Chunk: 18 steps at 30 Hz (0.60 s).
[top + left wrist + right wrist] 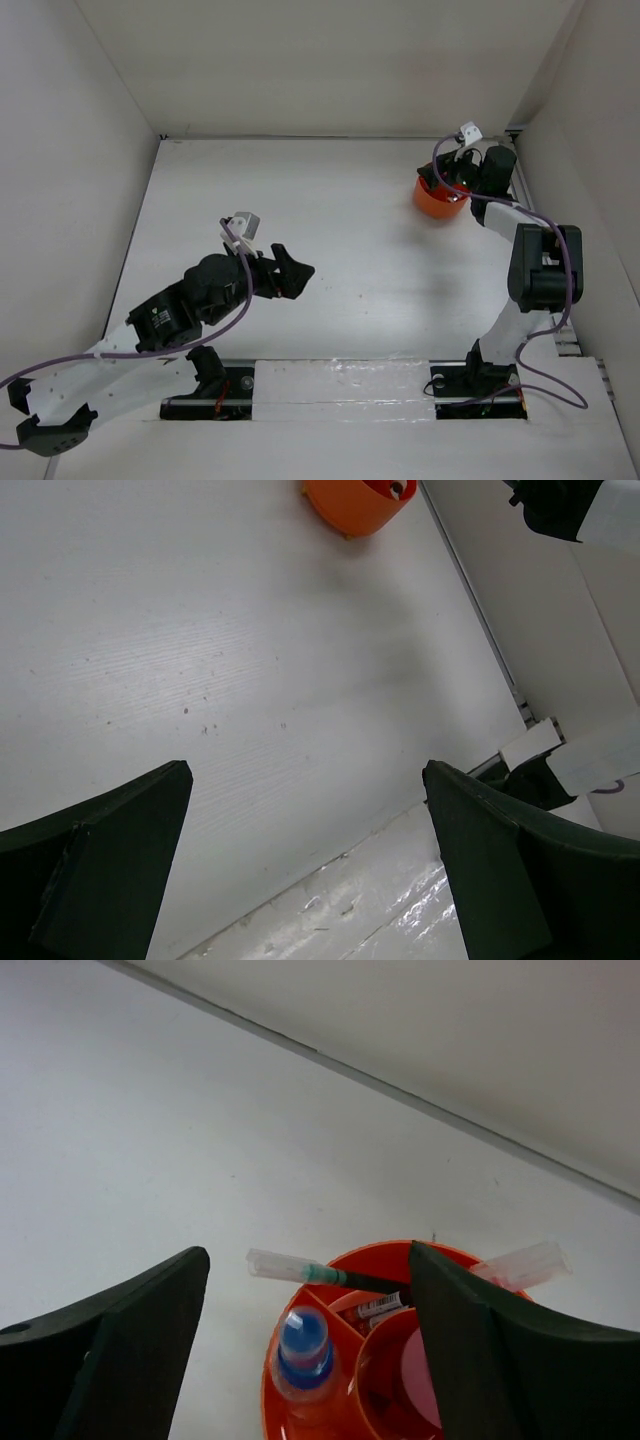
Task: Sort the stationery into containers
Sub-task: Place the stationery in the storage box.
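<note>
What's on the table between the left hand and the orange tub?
Nothing. Just bare white table between the left hand and the orange tub, seen from the top camera.

Smooth, slightly glossy plastic is shown by the round orange tub at upper right; the white tabletop is finished matt, faintly grained.
</note>
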### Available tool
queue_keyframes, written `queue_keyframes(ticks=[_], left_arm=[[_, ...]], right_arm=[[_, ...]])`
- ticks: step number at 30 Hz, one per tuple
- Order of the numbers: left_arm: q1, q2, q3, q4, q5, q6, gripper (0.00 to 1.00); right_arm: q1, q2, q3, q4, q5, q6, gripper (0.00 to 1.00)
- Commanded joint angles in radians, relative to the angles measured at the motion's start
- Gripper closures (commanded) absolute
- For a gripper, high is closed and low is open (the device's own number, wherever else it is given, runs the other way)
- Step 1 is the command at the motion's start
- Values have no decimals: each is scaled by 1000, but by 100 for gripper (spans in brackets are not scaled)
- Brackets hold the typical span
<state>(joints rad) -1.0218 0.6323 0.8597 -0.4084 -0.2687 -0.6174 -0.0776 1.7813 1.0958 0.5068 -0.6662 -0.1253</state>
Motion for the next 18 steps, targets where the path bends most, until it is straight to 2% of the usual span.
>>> queue_keyframes(ticks=[1,4,5,9,11,12,13,18], left_arm=[[-6,-13,10,26,-1,16,0],[-6,-13,19,17,-10,16,0],[-6,-13,19,17,-10,16,0],[-6,-13,28,8,-82,-2,0],[-6,-13,50,-1,-127,-12,0],[-6,-3,65,-41,-192,-43,0],[-6,-3,82,-59,-226,-56,0],[-6,46,241,-202,-444,-91,0]], right_arm=[[1,-46,-27,94,-33,-4,11],[22,-82,-36,104,-13,6,10],[22,-112,-45,113,-22,6,0],[102,-242,-56,98,43,44,0],[188,-308,-56,41,169,35,0],[220,-369,-56,-31,265,23,0],[251,-396,-44,-68,266,10,0],[435,-558,-10,-263,564,39,0]])
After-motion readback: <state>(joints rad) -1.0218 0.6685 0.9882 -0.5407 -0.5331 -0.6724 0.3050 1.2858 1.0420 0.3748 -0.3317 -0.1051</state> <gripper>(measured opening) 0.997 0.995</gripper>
